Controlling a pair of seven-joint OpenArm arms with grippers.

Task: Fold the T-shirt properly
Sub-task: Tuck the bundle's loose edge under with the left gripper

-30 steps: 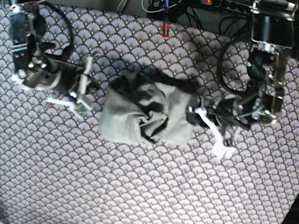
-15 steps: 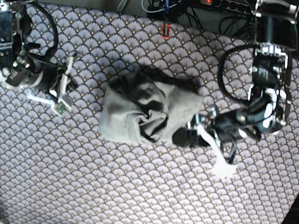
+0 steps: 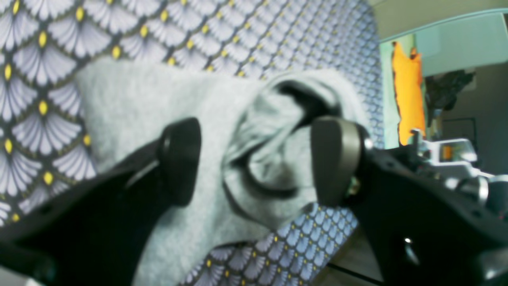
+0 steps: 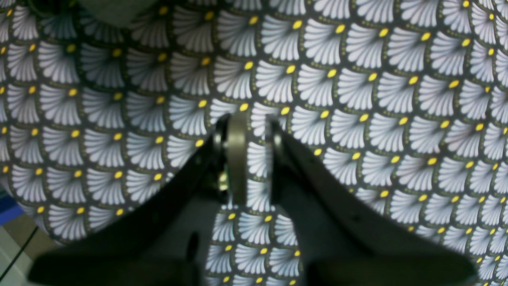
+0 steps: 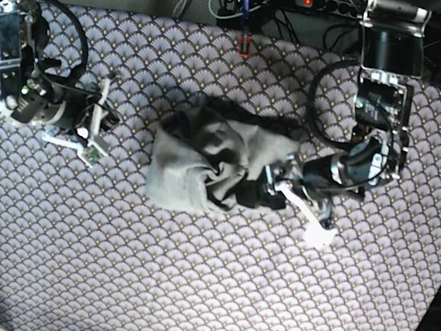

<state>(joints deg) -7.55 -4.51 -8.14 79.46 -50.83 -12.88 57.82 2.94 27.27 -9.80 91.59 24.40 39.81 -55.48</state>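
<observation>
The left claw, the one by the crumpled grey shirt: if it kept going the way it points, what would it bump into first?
Almost certainly the T-shirt. The left claw stands open with bunched grey fabric right between and ahead of its fingers. Depth is blurry, so whether it already touches is unclear.
</observation>
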